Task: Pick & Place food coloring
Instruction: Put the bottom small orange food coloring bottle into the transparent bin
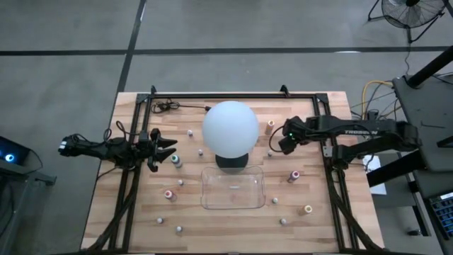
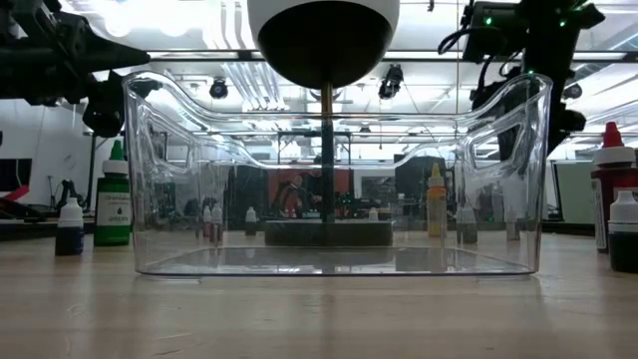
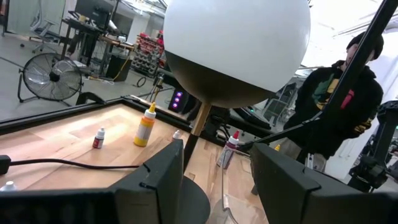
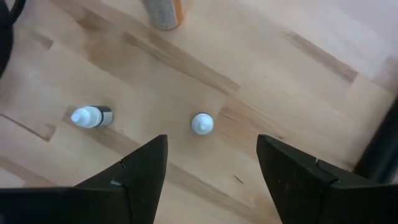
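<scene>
High view: wooden desk with the white globe as landmark near its middle. A clear tray lies just in front of the globe's dark base. The food coloring is a scatter of tiny bottles standing all around the globe: pink, orange and teal caps among whitish-grey ones. Right claw hangs just beside the globe on its right, above small bottles. Left claw sits to the globe's left, with a teal bottle close by it.

Low view: the tray fills the middle; the globe's stem stands behind it. A green bottle stands left of the tray, darker ones at the right edge.

Left wrist view: the left claw's fingers stand apart, nothing between them; the globe looms ahead. A yellow bottle stands near the globe's stem. A person in dark clothing stands beyond the desk.

Right wrist view: the right claw's fingers are spread, pinching nothing. A white-capped bottle stands on the desk below the gap between them; another bottle stands beside it.
</scene>
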`<state>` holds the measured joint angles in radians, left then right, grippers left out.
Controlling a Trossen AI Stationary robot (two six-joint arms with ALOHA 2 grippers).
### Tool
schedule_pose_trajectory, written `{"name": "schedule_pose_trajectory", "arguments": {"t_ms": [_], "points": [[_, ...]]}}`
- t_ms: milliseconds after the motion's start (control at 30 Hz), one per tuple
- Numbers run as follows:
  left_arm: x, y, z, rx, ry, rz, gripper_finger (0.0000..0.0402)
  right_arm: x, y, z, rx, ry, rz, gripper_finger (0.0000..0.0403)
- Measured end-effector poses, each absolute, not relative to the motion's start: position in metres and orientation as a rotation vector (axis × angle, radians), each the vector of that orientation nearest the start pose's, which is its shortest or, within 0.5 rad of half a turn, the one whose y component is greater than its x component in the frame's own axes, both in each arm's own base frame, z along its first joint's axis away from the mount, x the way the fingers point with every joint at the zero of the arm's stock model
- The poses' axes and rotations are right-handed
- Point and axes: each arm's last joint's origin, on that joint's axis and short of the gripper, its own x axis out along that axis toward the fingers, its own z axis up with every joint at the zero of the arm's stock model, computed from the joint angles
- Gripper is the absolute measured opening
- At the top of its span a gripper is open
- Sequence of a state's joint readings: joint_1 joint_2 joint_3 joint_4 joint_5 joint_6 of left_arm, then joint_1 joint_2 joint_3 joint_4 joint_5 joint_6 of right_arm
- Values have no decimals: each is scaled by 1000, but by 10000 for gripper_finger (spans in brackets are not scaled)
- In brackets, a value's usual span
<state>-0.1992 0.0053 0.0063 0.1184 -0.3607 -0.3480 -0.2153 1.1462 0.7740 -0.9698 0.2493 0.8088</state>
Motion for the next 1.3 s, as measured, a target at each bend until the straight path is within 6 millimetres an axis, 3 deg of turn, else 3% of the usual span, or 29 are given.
{"name": "schedule_pose_trajectory", "arguments": {"t_ms": [733, 1033, 1300], "points": [[95, -9, 176, -380, -142, 140, 161, 188, -50, 166, 623, 1183, -848, 237], [95, -9, 176, -380, -142, 140, 161, 187, -56, 162, 613, 1190, -852, 236], [95, -9, 176, -380, -142, 140, 161, 187, -56, 161, 601, 1198, -843, 211]]}}
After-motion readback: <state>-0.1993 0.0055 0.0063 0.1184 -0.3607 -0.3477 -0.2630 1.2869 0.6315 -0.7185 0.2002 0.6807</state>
